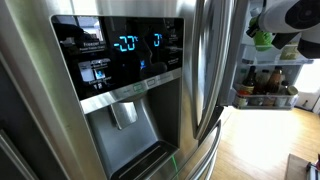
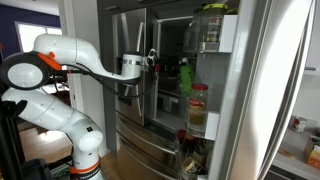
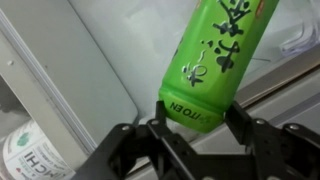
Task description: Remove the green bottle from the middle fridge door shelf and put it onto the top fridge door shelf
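The green bottle [image 3: 215, 55] is light yellowish-green with dark lettering and fills the upper middle of the wrist view. My gripper [image 3: 200, 112] is shut on its upper end, with a black finger on each side. In an exterior view the gripper [image 2: 165, 68] reaches from the arm to the open fridge door and holds the green bottle [image 2: 185, 78] at about mid height beside the door shelves. In an exterior view the green bottle [image 1: 262, 40] shows under the gripper body [image 1: 285, 18] at the top right. Whether the bottle rests on a shelf is hidden.
The top door shelf holds a large clear container [image 2: 206, 30]. A jar with a red lid [image 2: 198, 108] stands lower on the door. Brown bottles [image 1: 262, 82] stand on a door shelf. A white-labelled jar stands at the lower left. The steel fridge front with its dispenser [image 1: 125, 100] is close by.
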Available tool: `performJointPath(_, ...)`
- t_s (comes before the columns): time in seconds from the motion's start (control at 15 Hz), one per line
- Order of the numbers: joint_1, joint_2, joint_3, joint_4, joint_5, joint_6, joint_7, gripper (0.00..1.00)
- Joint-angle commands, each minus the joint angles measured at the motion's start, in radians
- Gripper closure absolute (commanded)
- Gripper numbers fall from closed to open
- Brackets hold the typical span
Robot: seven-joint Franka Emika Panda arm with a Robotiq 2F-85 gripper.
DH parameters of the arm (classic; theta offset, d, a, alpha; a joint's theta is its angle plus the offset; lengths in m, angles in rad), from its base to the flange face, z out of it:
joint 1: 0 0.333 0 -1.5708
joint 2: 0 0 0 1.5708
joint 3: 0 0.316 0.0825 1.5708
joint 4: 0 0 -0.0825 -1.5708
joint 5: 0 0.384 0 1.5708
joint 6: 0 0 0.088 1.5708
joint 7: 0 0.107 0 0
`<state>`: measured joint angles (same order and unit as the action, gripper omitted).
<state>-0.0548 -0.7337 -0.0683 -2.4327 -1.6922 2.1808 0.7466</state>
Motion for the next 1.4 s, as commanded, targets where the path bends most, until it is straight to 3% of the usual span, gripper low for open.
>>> performJointPath(0.0,0.045,-0.065,-0.019,-0.055,-0.036,0.018,-0.184,0.63)
performJointPath(0.33,0.064,-0.136,-0.039,-0.042,-0.028,0.04,-0.502,0.63)
performJointPath(0.73,0.06,-0.214,0.005,-0.056,0.052,-0.053,-0.789,0.63)
performJointPath(1.07,0.062,-0.256,0.062,-0.082,0.08,-0.209,-0.928,0.63)
performJointPath(1.33,0.092,-0.289,0.054,-0.067,0.09,-0.255,-1.005,0.63)
